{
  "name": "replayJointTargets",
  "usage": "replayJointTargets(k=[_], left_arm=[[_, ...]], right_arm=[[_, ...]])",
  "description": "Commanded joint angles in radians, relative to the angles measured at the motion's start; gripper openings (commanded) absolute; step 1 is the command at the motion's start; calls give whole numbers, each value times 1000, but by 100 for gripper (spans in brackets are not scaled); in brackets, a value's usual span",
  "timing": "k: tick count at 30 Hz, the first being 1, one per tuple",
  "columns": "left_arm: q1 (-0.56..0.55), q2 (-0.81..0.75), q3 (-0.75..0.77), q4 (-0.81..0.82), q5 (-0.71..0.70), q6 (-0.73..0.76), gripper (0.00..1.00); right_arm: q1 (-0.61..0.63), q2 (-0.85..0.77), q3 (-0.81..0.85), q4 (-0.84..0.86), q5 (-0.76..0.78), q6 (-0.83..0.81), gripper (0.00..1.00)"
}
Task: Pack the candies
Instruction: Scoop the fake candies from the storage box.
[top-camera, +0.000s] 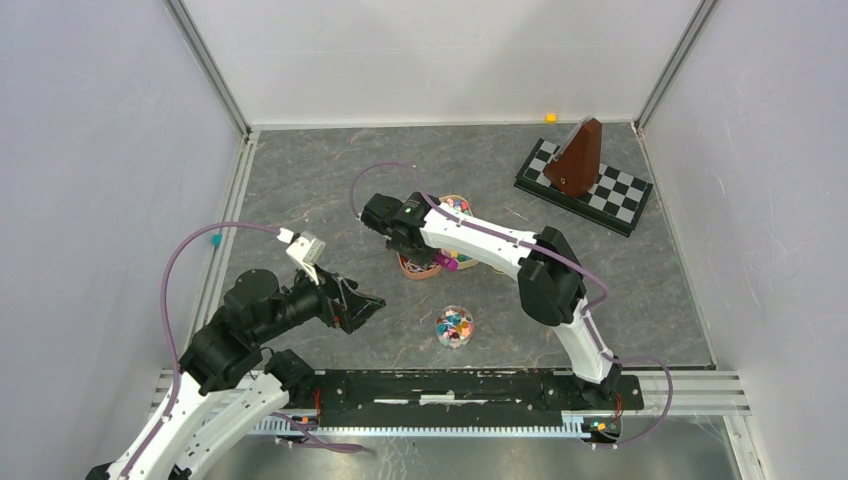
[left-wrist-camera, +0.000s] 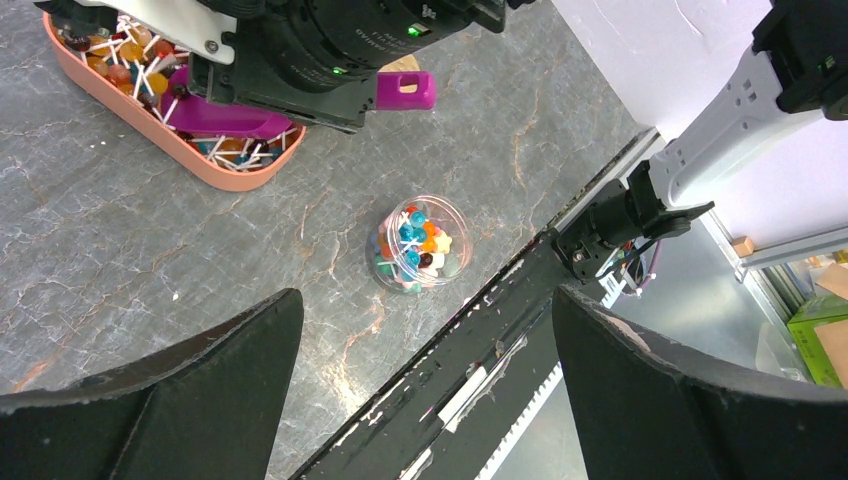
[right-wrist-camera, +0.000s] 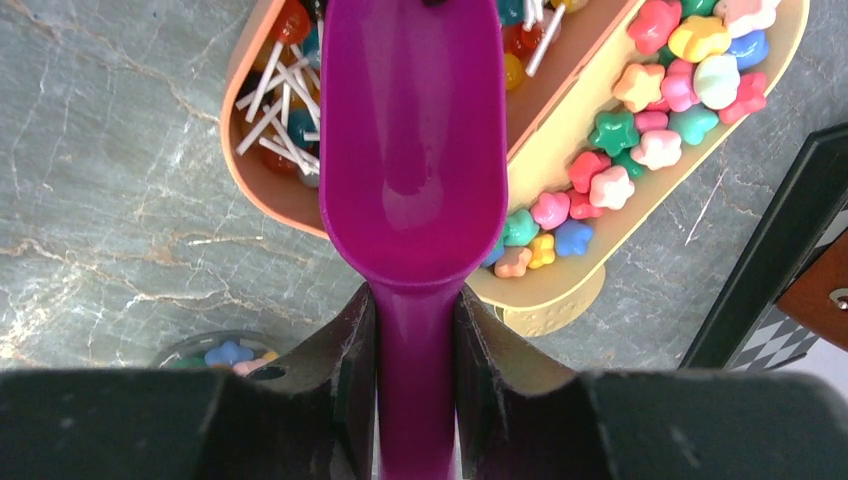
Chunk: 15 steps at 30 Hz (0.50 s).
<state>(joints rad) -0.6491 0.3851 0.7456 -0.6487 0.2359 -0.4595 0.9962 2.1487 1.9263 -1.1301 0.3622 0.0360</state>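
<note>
The candies (right-wrist-camera: 640, 130), small star-shaped pieces in mixed colours, lie in a yellow oval tray (right-wrist-camera: 560, 290). More of them fill a clear round jar (top-camera: 454, 326) on the table, also in the left wrist view (left-wrist-camera: 420, 243) and at the lower left of the right wrist view (right-wrist-camera: 225, 352). My right gripper (right-wrist-camera: 415, 300) is shut on the handle of a purple scoop (right-wrist-camera: 412, 150). The scoop's bowl is empty and hangs over the trays. My left gripper (left-wrist-camera: 425, 295) is open and empty, above the table to the left of the jar (top-camera: 362, 305).
An orange-brown oval tray (right-wrist-camera: 262, 190) of white-sticked sweets lies beside the yellow tray. A chessboard (top-camera: 620, 200) with a brown metronome (top-camera: 580, 155) stands at the back right. A black rail (top-camera: 460, 385) runs along the front edge. White walls enclose the table.
</note>
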Motion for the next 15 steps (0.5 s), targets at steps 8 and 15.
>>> replayJointTargets(k=[8,15], left_arm=[[3,13,-5,31,-15,13,100],[3,21,-4,30,-26,13,100]], right_arm=[[-24,15,-69,180,-20,14,0],[-40,-23,-179,312,-49,28,0]])
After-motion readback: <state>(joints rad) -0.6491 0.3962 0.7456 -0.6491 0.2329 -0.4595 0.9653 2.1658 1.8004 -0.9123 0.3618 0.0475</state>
